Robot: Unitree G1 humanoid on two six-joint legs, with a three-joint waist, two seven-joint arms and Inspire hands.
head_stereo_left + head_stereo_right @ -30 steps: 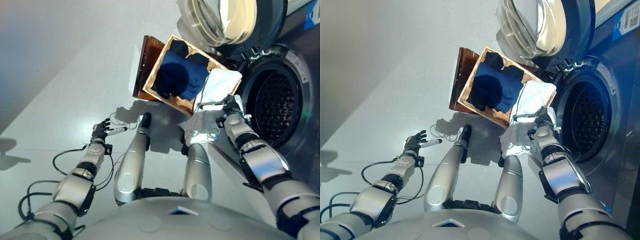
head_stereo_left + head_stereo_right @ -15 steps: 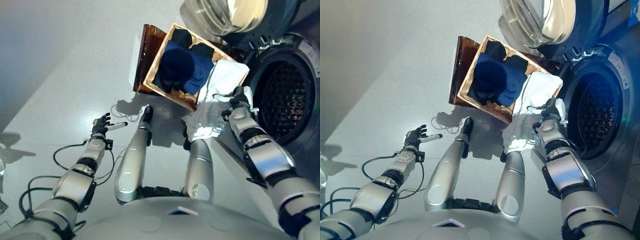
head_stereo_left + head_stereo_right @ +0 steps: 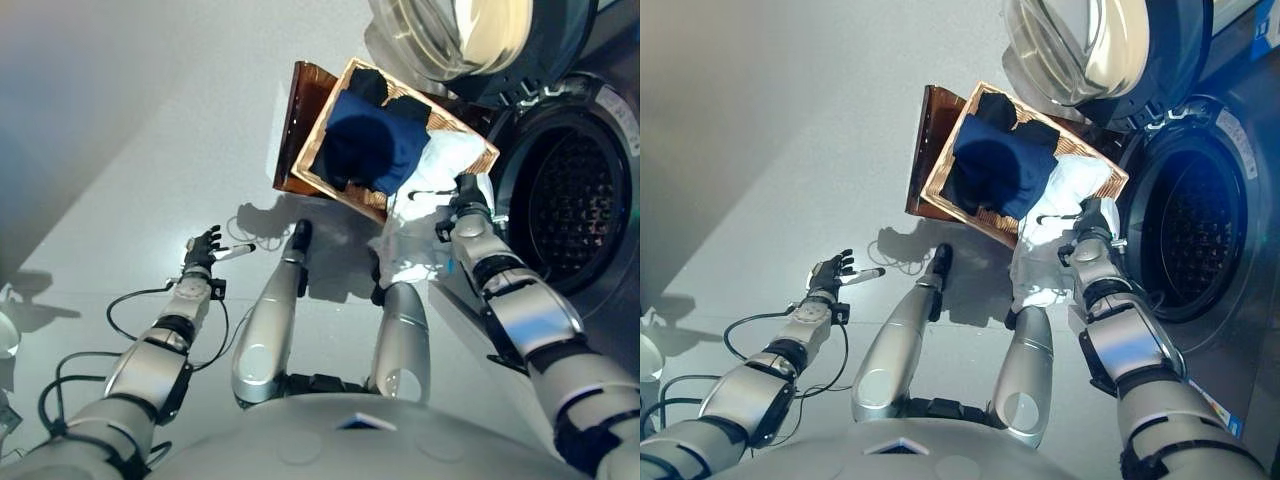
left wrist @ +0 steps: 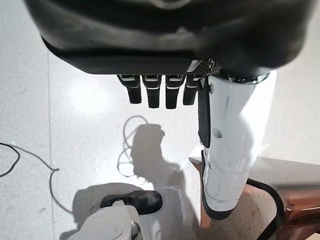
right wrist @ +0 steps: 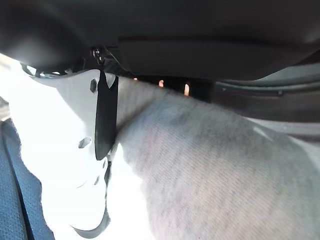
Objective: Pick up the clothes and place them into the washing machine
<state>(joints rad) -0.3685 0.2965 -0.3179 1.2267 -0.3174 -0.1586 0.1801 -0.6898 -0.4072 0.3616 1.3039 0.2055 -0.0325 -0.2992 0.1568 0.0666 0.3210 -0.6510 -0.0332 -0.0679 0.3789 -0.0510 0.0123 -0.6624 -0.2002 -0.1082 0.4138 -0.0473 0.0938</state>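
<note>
The left arm reaches in from the lower left; its left hand (image 3: 203, 248) sits at centre left, fingers (image 4: 150, 94) relaxed and holding nothing. The right arm stretches up the right side, its right hand (image 3: 462, 205) curled round white cloth (image 3: 420, 215).

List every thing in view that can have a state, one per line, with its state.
washing machine door: swung open
drum: exposed, nothing visible inside
basket: on a brown wooden stand, holding clothes
white garment: draped from the basket, gripped by the right hand
blue garment: lying in the basket
right hand: shut on the white garment
left hand: open, empty, above the floor
</note>
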